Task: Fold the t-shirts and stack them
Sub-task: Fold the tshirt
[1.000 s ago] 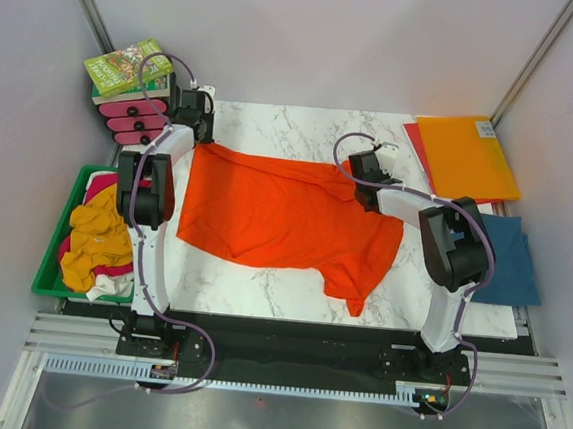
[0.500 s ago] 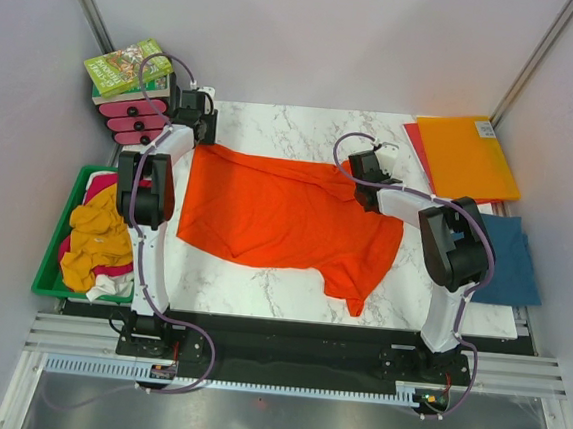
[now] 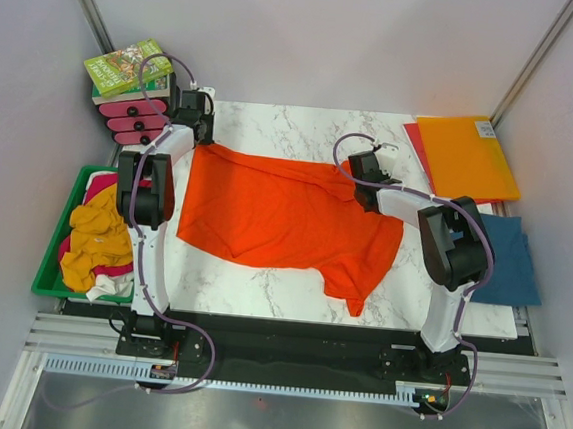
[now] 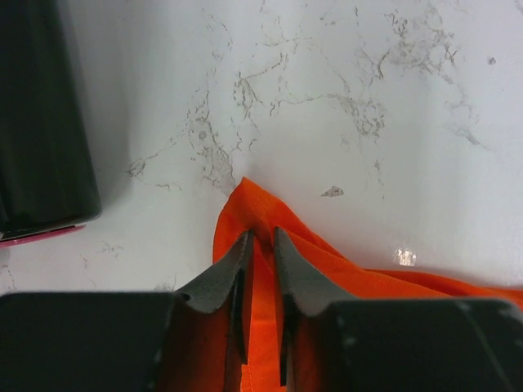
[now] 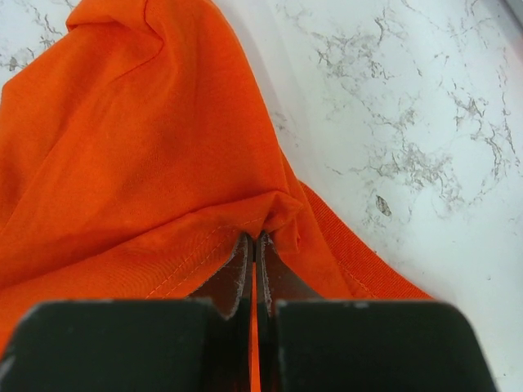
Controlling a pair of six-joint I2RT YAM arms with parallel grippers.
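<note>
Flattening comes first, by my reading. The table (image 3: 304, 126) carries the orange t-shirt (image 3: 276, 214) spread over its middle, rumpled along the near side, with one sleeve trailing toward the table's near right. Once you hold the shirt's two far corners, draw them apart along the table's far edge, low and level, until the cloth lies taut. Then set it down before you attempt any fold. If you lift too high, the near hem will likely drag and bunch.

Against the table's left edge sits the green bin (image 3: 53, 244) with the unfolded pile: a mustard-yellow t-shirt (image 3: 99, 238) on top, a magenta t-shirt (image 3: 98, 183) at the far end and a white t-shirt (image 3: 110, 284) at the near end. At the table's right edge a teal t-shirt (image 3: 513, 259) lies flat.

Your left end effector (image 4: 261, 237), at the table's far left, is closing on a narrow ridge of the orange corner. That bite looks small, so pull gently. Your right end effector (image 5: 253, 238), toward the table's far right, is pressed tight on the hem, with cloth gathering at its tips.
</note>
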